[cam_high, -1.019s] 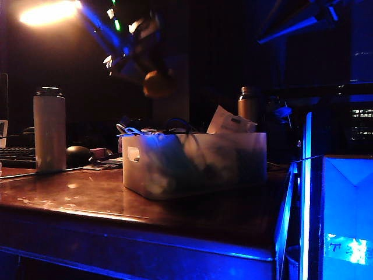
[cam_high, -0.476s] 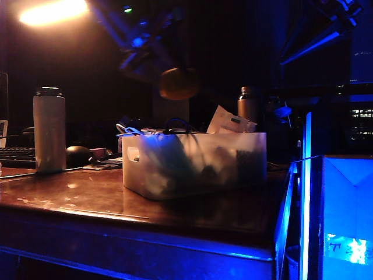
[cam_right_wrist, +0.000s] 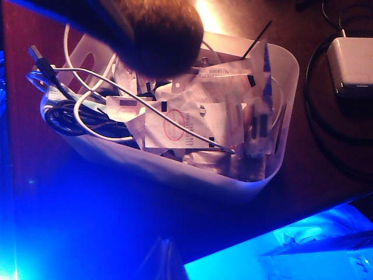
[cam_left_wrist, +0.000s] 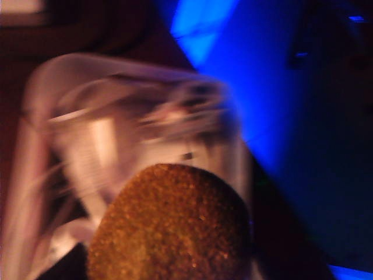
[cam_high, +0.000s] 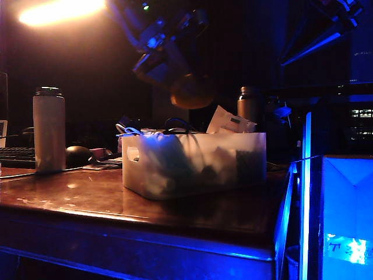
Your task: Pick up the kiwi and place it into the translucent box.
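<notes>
Kiwi (cam_high: 192, 91) hangs in the air above the translucent box (cam_high: 195, 163), clamped in your left gripper (cam_high: 185, 87), whose arm comes down from the upper left of the exterior view. From the left wrist camera you see the fuzzy brown fruit (cam_left_wrist: 170, 227) filling the foreground, with the box's blurred rim (cam_left_wrist: 134, 64) beneath it. The box sits on the wooden table (cam_high: 87, 198), stuffed with cables (cam_right_wrist: 81, 119) and paper packets (cam_right_wrist: 192, 122). A white flask (cam_high: 49, 129) stands well apart on the left. Your right gripper shows dimly at the upper right of the exterior view, its fingers shut on nothing
</notes>
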Action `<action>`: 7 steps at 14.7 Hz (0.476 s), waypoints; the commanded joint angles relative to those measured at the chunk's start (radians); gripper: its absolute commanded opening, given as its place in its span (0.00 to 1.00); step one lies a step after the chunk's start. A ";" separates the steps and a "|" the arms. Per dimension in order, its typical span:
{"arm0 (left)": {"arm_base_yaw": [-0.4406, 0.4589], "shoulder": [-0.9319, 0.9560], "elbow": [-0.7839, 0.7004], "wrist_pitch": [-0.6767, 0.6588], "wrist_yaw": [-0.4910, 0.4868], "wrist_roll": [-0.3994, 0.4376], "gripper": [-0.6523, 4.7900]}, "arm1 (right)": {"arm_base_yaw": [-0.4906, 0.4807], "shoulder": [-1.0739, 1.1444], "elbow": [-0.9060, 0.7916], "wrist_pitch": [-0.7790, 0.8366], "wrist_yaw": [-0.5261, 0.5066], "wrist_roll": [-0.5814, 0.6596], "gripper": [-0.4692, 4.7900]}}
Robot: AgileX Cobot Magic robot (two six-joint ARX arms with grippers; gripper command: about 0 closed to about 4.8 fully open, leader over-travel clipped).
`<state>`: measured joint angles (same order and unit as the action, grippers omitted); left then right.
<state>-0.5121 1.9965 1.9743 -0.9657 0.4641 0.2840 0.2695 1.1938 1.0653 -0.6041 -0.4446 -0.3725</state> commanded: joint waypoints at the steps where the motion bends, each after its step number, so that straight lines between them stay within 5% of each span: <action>1: 0.000 -0.002 0.004 -0.006 -0.119 0.005 1.00 | 0.001 -0.005 0.005 0.003 -0.002 -0.002 0.09; 3: 0.000 -0.002 0.004 -0.004 -0.129 0.005 1.00 | 0.001 -0.005 0.005 0.004 -0.002 -0.002 0.09; 4: 0.000 -0.002 0.004 -0.003 -0.128 0.006 0.92 | 0.001 -0.005 0.005 0.005 -0.002 0.006 0.09; 6: 0.000 -0.003 0.005 -0.003 -0.127 0.005 0.16 | 0.001 -0.008 0.005 0.009 -0.001 0.013 0.09; 7: 0.000 -0.007 0.005 -0.005 -0.127 0.005 0.11 | 0.001 -0.014 0.005 0.014 0.015 0.027 0.09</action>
<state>-0.5117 1.9965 1.9743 -0.9733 0.3363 0.2909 0.2695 1.1923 1.0653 -0.6033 -0.4431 -0.3630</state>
